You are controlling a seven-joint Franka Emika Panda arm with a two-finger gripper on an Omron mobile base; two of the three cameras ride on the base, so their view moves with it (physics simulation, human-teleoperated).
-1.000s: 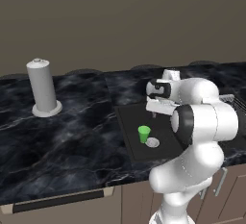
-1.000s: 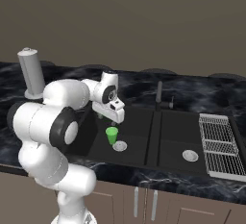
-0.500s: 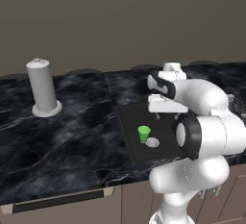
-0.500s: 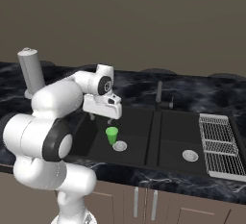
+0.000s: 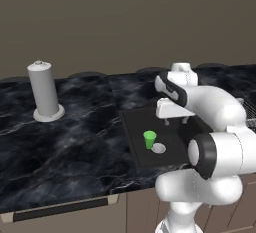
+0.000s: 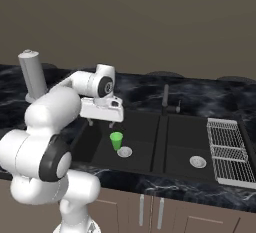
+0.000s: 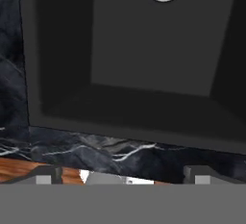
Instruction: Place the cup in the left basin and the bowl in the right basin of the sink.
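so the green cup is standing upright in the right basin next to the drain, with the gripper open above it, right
Not quite: the green cup stands upright in the left basin, the rackless one, beside its drain. The right base view shows the right basin holding no cup. The gripper is open above, as you said.

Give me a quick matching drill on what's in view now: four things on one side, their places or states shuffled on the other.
Things:
1. cup
2. wire rack
3. grey cylinder
4. gripper

Places or states:
A. on the counter, away from the sink
B. upright in the left basin, beside the drain
C. open, holding nothing
D. at the right basin's outer edge

Pairs: 1-B, 2-D, 3-A, 4-C
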